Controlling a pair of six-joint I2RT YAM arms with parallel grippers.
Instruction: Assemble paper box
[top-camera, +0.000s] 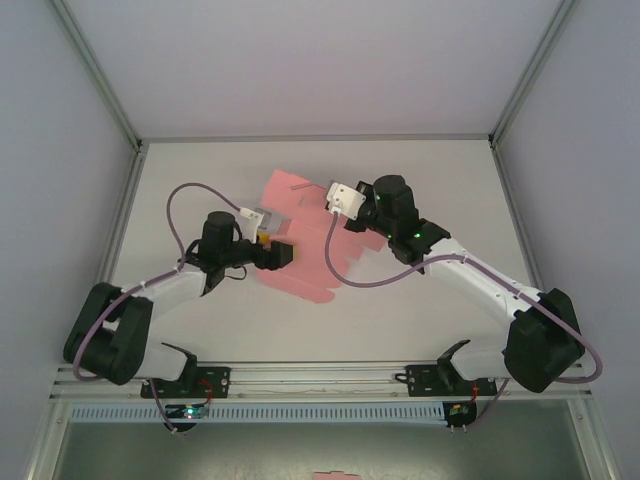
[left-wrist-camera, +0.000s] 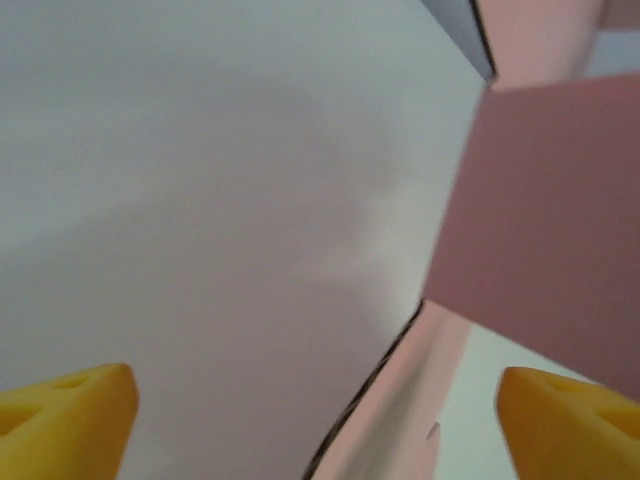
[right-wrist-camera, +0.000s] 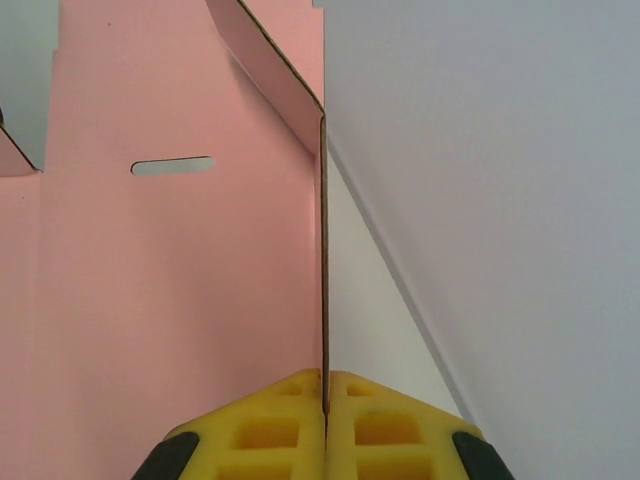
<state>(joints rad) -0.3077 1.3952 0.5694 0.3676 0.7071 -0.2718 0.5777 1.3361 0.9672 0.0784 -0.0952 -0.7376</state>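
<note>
paper box (right-wrist-camera: 180, 280), pinched inside right tool (right-wrist-camera: 325, 388)

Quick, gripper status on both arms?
Left gripper: open, nothing clamped.
Right gripper: closed on an upright flap of the paper box.

The flat pink thin-card paper box sheet (top-camera: 305, 270) lies in the middle of the desk (top-camera: 430, 310). The left pincer (top-camera: 280, 255) sits over its left edge. The right pincer (top-camera: 338, 200) is at its far right edge, pinching a flap that stands upright.
</note>
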